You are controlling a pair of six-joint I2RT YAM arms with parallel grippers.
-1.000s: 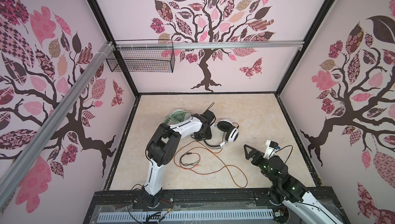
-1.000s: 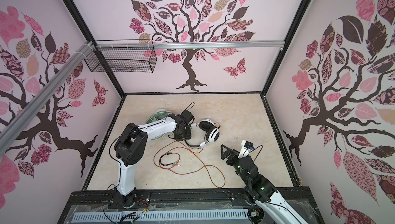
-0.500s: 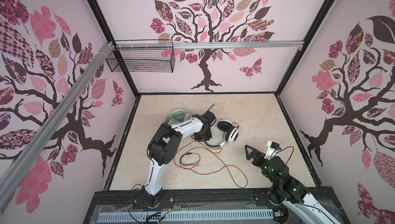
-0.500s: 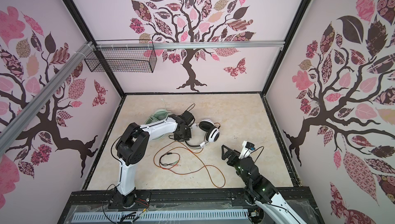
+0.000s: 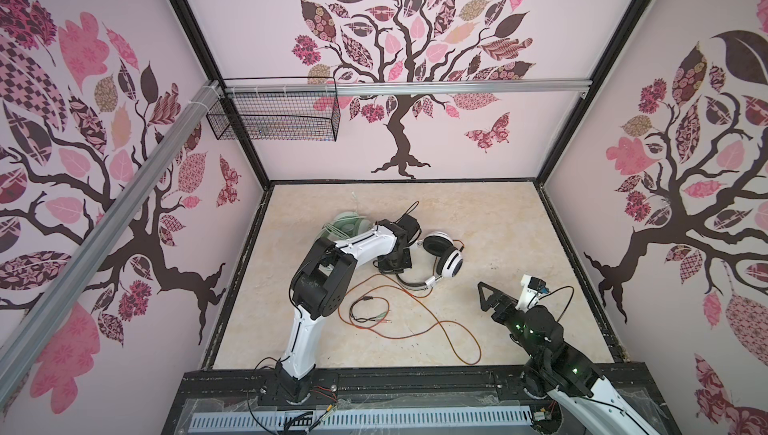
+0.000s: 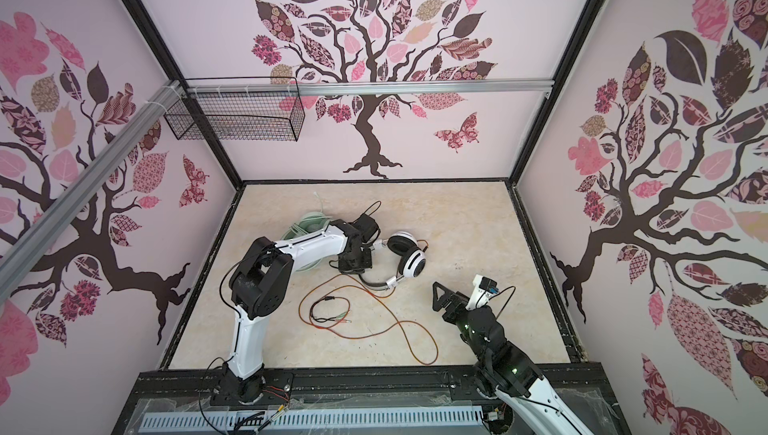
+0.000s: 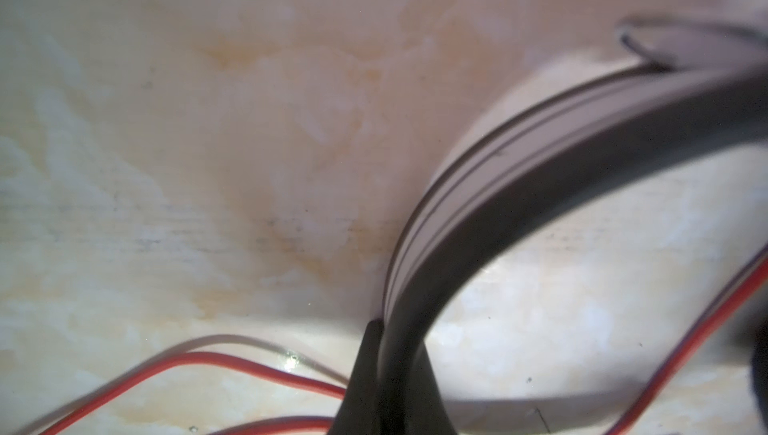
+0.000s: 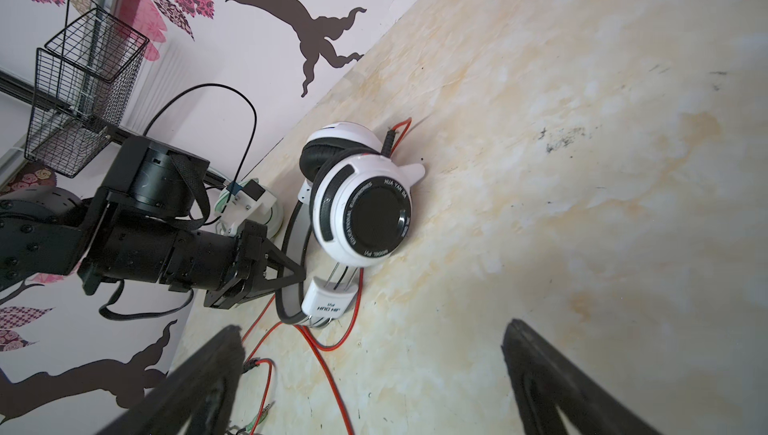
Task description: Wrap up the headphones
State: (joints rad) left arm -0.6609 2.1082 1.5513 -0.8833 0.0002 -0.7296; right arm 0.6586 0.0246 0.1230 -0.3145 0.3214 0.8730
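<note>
One headphone band [image 7: 540, 150] inside the left gripper [image 8: 294, 271]

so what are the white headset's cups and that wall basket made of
White headset's cup shell: hard plastic, glossy, judging by its highlights. Ear pad: matte black, creased, probably faux leather. Wire basket: thin black mesh, likely coated metal.

Left gripper [image 7: 397, 341] pinching black headband [image 7: 540, 154] between dark fingers [image 7: 363, 374], jaws closing tight on it; band, showing grey inner strip, arcing away toward pale blurred part [image 7: 685, 42], too soft to identify. Orange-red cable [image 7: 232, 360] lying on marbled beige tabletop [image 7: 187, 163], looping in beside fingers, another stretch running past on band's other side
</note>
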